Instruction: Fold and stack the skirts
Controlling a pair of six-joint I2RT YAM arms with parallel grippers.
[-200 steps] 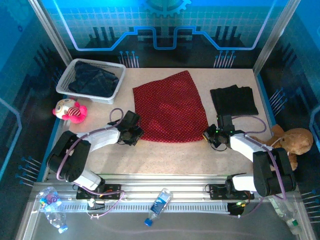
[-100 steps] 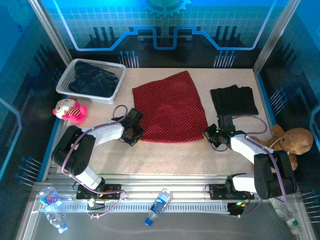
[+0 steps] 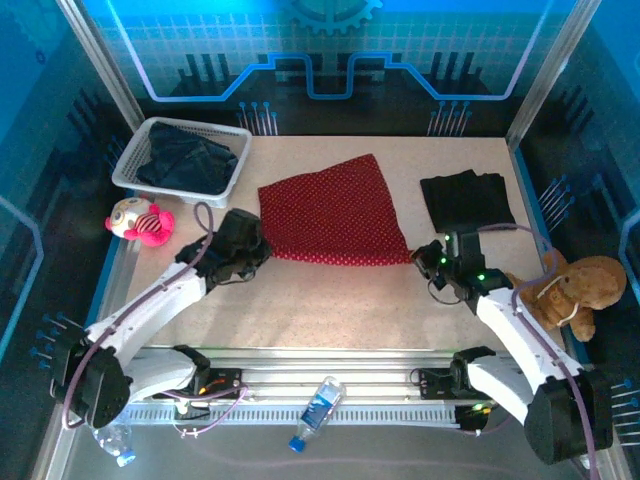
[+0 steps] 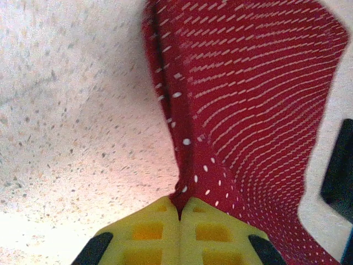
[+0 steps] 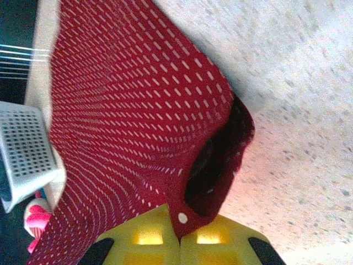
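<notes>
The left hand [image 4: 179, 206] and the right hand [image 5: 179, 223] now each pinch a near corner of the red dotted cloth skirt [image 3: 330, 210] in the middle of the speckled desk [image 3: 330, 305], and its near edge has lifted off the desk as the hands raise the skirt.

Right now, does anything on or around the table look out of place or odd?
A plastic bottle lies on its side on the metal rails between the arm bases, and a brown plush bear sits close to the right arm. Neither belongs to folding. The red skirt shows no damage.
</notes>
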